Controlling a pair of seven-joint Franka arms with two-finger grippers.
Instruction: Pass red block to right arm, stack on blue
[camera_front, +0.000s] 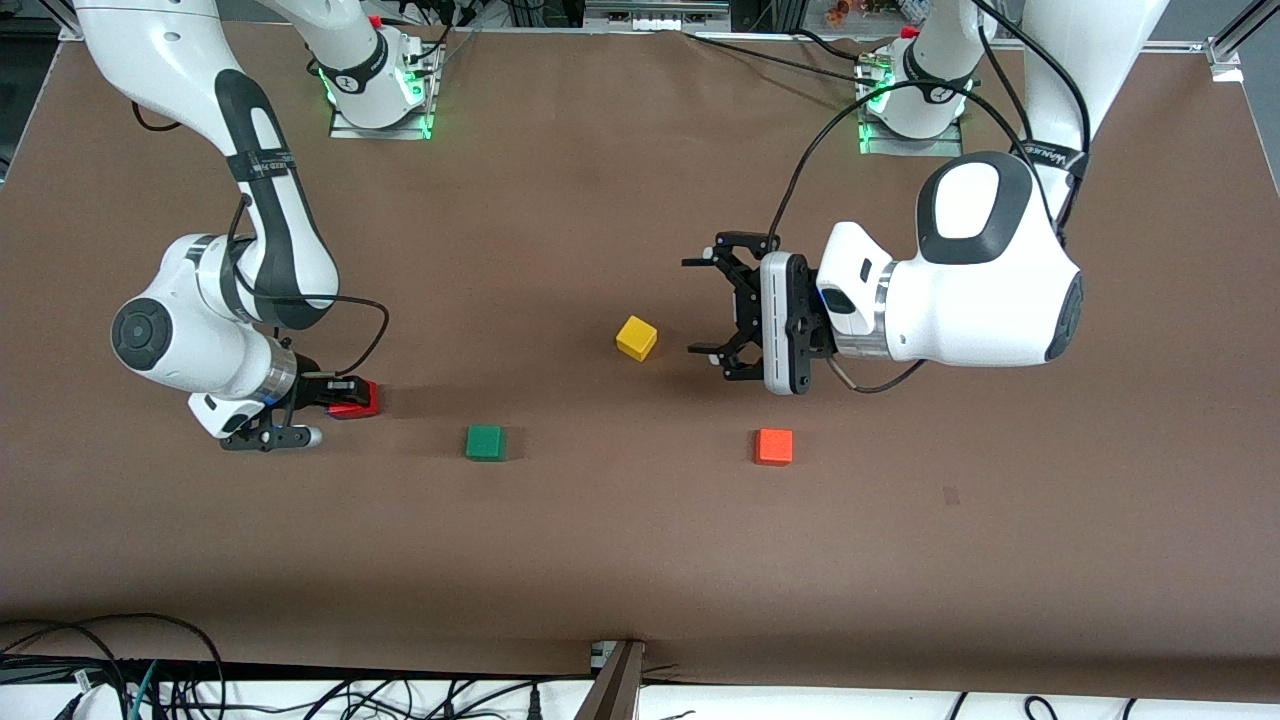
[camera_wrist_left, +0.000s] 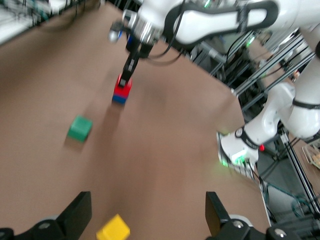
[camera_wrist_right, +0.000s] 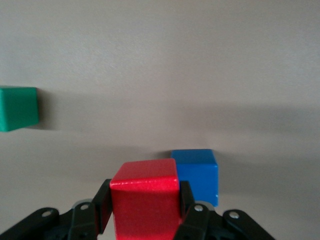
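My right gripper is shut on the red block low over the table at the right arm's end. In the right wrist view the red block sits between the fingers, with the blue cube just under and partly past it. In the left wrist view the red block is directly above the blue cube, close or touching; I cannot tell which. The blue cube is hidden in the front view. My left gripper is open and empty, in the air beside the yellow cube.
A green cube lies between the red block and an orange cube, both nearer the front camera than the yellow cube. The green cube also shows in the right wrist view and the left wrist view.
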